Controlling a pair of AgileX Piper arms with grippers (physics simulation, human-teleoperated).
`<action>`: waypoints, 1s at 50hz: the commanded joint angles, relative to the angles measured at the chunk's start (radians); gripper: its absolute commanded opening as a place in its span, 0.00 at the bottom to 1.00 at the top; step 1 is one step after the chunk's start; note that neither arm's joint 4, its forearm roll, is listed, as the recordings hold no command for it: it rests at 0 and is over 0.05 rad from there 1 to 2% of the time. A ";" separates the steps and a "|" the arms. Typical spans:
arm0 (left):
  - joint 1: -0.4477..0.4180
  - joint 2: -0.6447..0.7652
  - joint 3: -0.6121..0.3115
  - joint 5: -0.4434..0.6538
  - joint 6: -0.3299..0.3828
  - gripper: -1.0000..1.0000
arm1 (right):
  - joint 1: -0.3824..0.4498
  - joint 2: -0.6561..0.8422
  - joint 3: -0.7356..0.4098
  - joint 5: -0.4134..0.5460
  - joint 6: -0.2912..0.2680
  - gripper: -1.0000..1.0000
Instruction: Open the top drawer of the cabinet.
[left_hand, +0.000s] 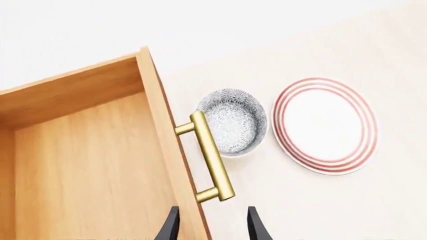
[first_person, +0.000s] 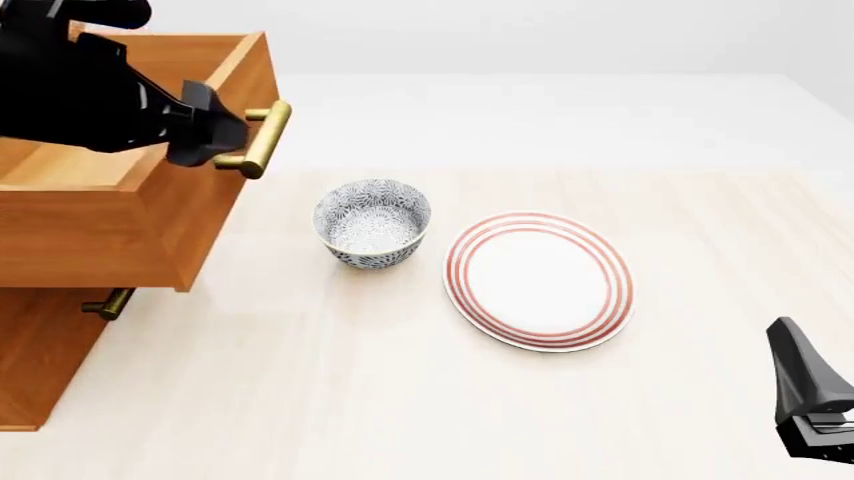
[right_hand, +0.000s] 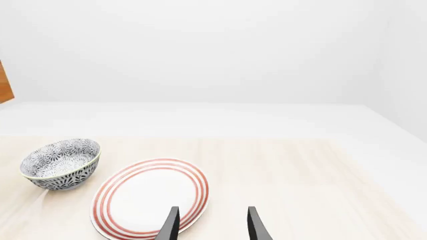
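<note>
The top drawer (first_person: 80, 225) stands pulled well out of the orange-brown cabinet (first_person: 40, 360); its empty inside shows in the left wrist view (left_hand: 87, 165). Its brass bar handle (first_person: 263, 138) sticks out from the plain front panel (left_hand: 212, 152). My left gripper (first_person: 220, 140) is right at the handle; in its wrist view the gripper (left_hand: 212, 223) is open, the fingertips straddling the front panel's edge, with the handle's near end just beyond them and not gripped. My right gripper (first_person: 807, 395) is open and empty low at the near right of the table, and shows in its wrist view (right_hand: 212, 223).
A blue-patterned bowl (first_person: 372, 222) stands on the table to the right of the drawer. A white plate with red rings (first_person: 538, 280) lies to the right of the bowl. A lower drawer's brass handle (first_person: 107, 303) shows under the open drawer.
</note>
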 joint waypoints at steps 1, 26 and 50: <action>0.004 -0.029 -0.025 0.027 0.032 1.00 | 0.000 0.000 0.000 0.000 0.000 1.00; 0.032 -0.055 -0.058 0.080 0.064 1.00 | 0.000 0.000 0.000 0.000 0.000 1.00; 0.040 -0.091 -0.094 0.094 0.098 1.00 | 0.000 0.000 0.000 0.000 0.000 1.00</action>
